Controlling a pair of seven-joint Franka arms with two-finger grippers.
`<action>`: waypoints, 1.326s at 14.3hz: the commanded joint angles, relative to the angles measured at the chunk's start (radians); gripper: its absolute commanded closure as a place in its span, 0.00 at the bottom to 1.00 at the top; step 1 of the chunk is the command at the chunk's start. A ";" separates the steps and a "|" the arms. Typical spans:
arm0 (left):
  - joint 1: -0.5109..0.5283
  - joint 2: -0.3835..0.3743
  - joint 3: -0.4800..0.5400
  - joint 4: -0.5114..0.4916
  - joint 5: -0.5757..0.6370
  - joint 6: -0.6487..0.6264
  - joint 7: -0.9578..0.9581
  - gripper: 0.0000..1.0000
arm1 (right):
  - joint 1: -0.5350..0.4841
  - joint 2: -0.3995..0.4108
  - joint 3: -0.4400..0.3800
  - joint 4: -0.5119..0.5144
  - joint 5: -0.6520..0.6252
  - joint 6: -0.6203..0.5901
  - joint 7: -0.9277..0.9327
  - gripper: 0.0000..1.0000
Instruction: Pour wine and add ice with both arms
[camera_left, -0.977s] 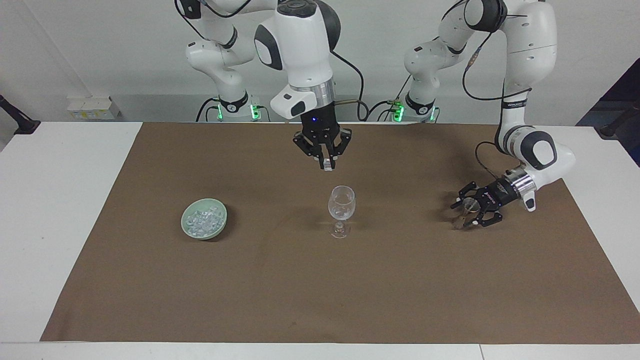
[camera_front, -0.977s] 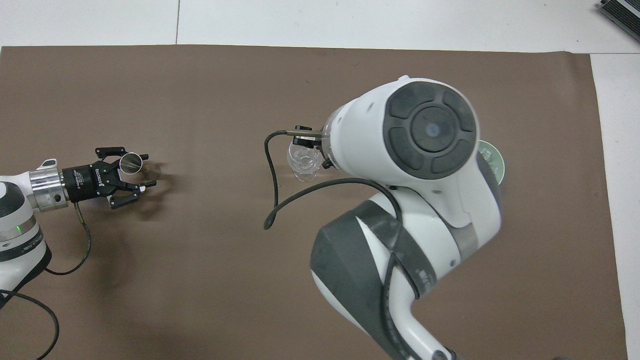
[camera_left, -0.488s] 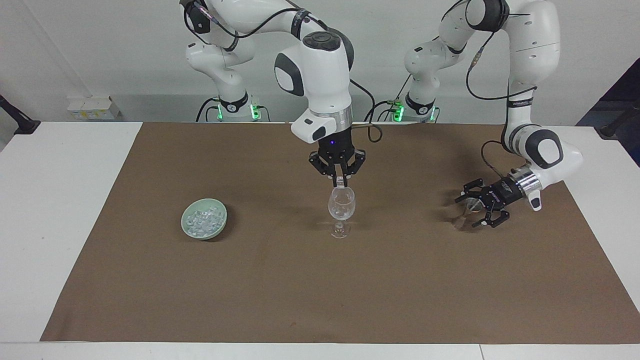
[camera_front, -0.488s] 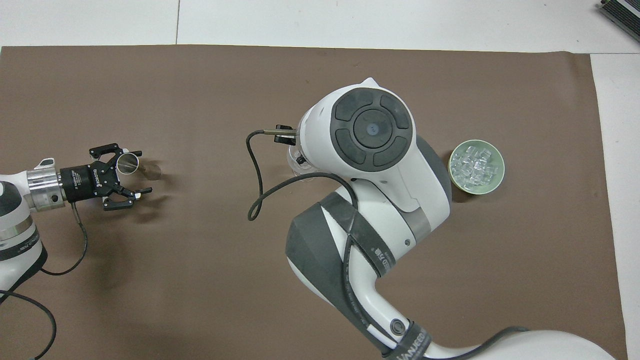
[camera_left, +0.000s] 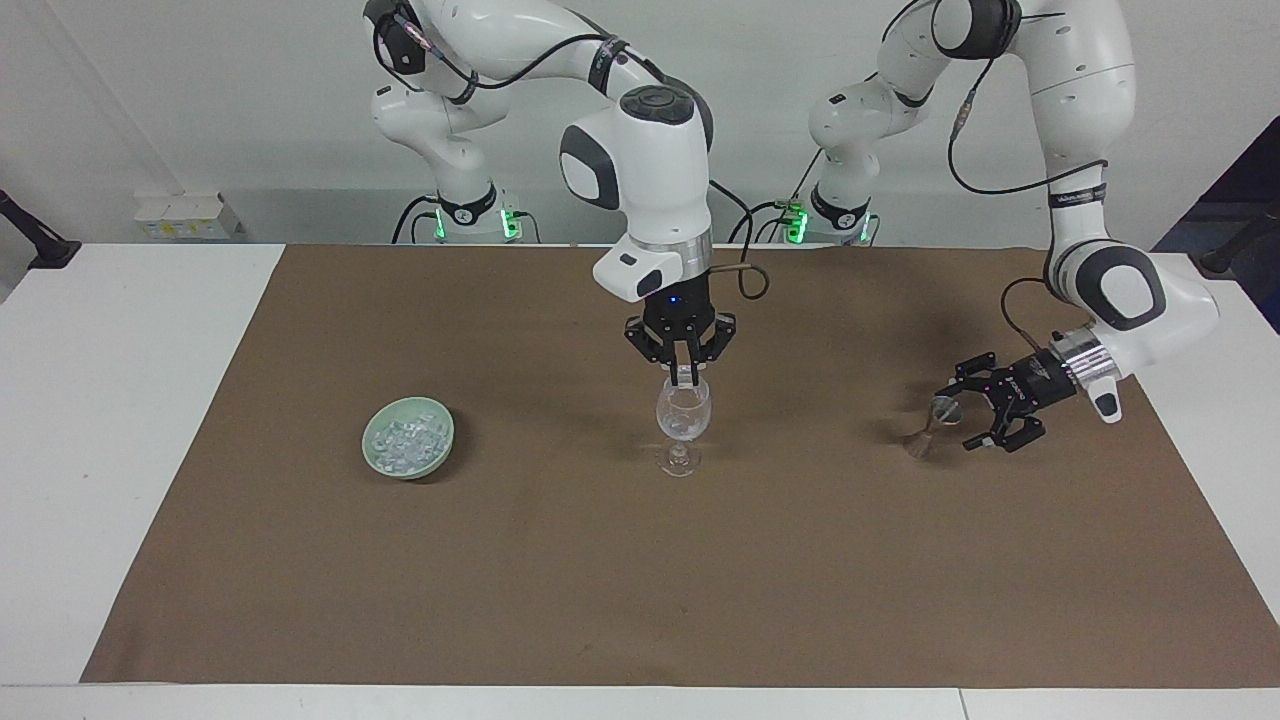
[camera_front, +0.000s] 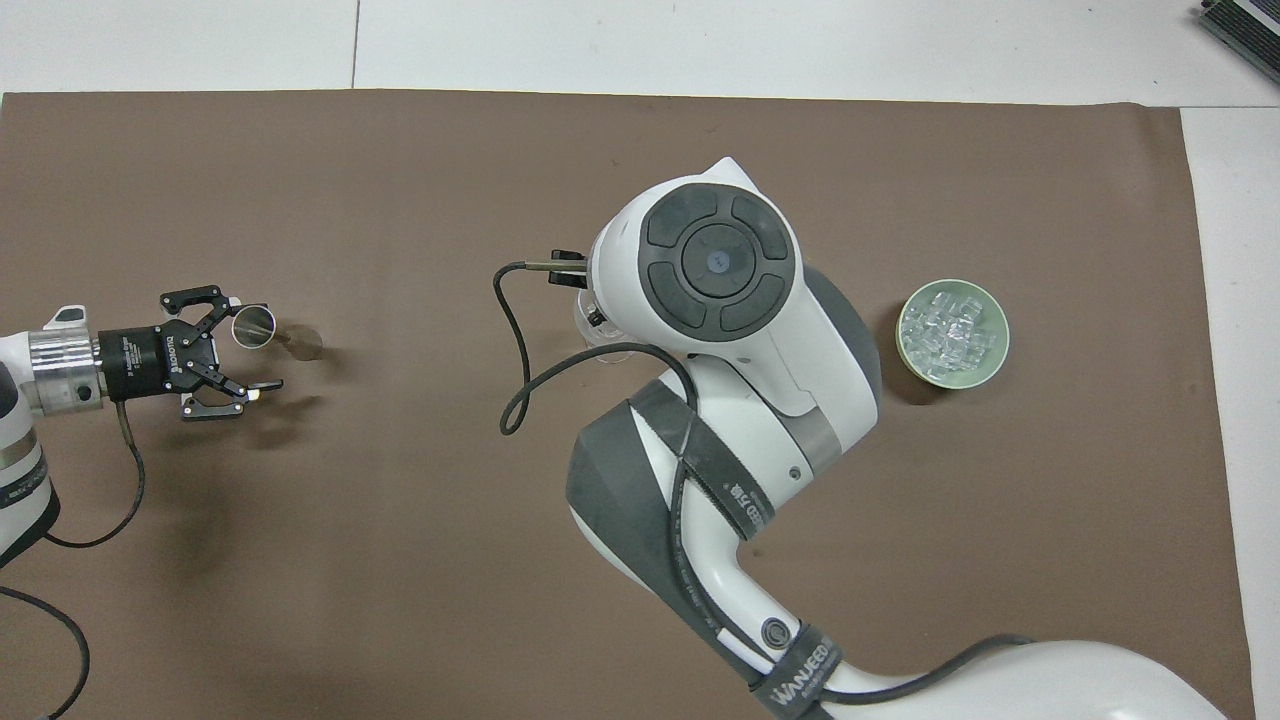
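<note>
**A:** What does the scene show?

**B:** A bench (camera_left: 120, 400) covered by a brown mat (camera_left: 640, 580). At its middle stands a wine glass (camera_left: 683, 420). The right end effector (camera_left: 683, 375) points straight down at the glass's rim, fingers drawn narrow; a small clear cube seems pinched between them, though I cannot be sure. The ice (camera_left: 407, 437) is heaped in a pale green bowl (camera_front: 991, 365) toward the right arm's end of the bench.

**A:** And the other arm?

**B:** The left end effector (camera_left: 985, 405) is low over the mat toward the left arm's end, fingers spread wide beside a small metal cup (camera_front: 249, 325) on a stem, not gripping it.

**A:** What could go wrong?

**B:** The glass is tall on a thin stem, so a sideways nudge from the fingertips could likely tip it. A cube released off-centre might bounce off the rim. The open fingers could knock the little cup over.
</note>
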 joint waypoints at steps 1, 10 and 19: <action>0.013 -0.007 -0.007 0.065 0.111 -0.052 0.014 0.00 | 0.001 0.011 0.003 -0.016 -0.035 0.029 0.027 1.00; -0.038 -0.110 -0.019 0.166 0.387 -0.063 0.318 0.00 | 0.001 0.025 0.003 -0.020 -0.054 0.035 0.027 0.73; -0.189 -0.230 -0.021 0.211 0.691 -0.074 0.589 0.00 | 0.006 0.028 0.003 -0.015 -0.058 0.018 0.028 0.64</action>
